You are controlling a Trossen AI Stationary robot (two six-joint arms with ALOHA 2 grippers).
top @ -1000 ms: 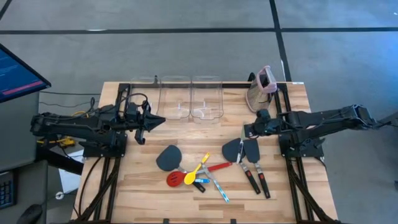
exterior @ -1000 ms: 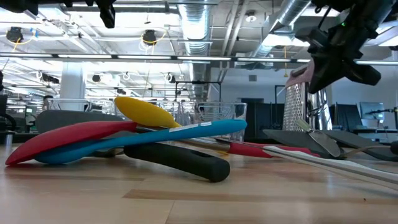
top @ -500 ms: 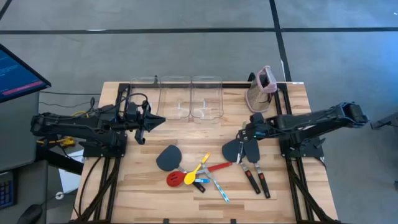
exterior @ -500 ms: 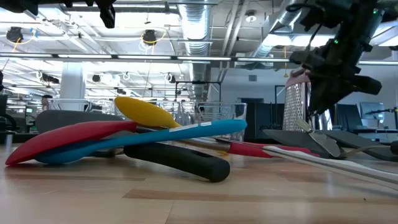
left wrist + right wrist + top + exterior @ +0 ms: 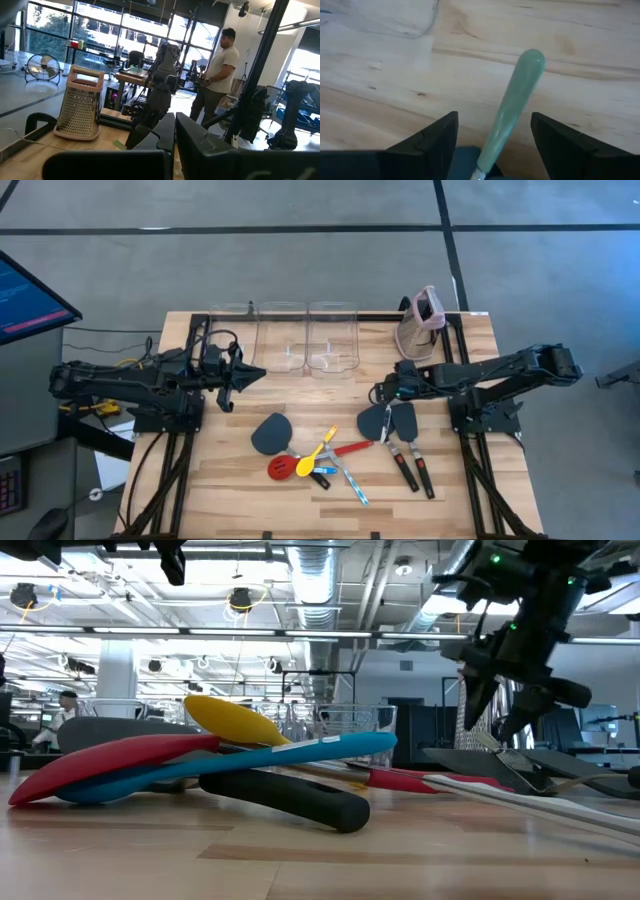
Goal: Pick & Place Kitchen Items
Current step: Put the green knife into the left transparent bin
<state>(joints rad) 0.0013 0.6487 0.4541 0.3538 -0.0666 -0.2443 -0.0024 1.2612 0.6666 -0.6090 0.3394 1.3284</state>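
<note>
**Right hand open over a green-handled tool**

The right hand hangs above the surface, just beside the two spatulas that lie side by side on the right half. Its fingers stand wide apart, and in the right wrist view a pale green handle lies between them on the wood, not gripped. In the low view the same hand points down with its fingers spread above the spatula blades.

The left hand waits at the left edge of the surface, near the bins, closed on nothing.

A third spatula lies near the middle of the surface. Just beside it is a small heap: a red slotted spoon, a yellow spoon across it, a blue spoon and a thin tool pointing toward the front edge. In the low view the yellow spoon rests on top of the blue one and the red one.

A grater with a pink top stands upright at the back right corner. In the left wrist view a person stands in the room beyond it.
</note>
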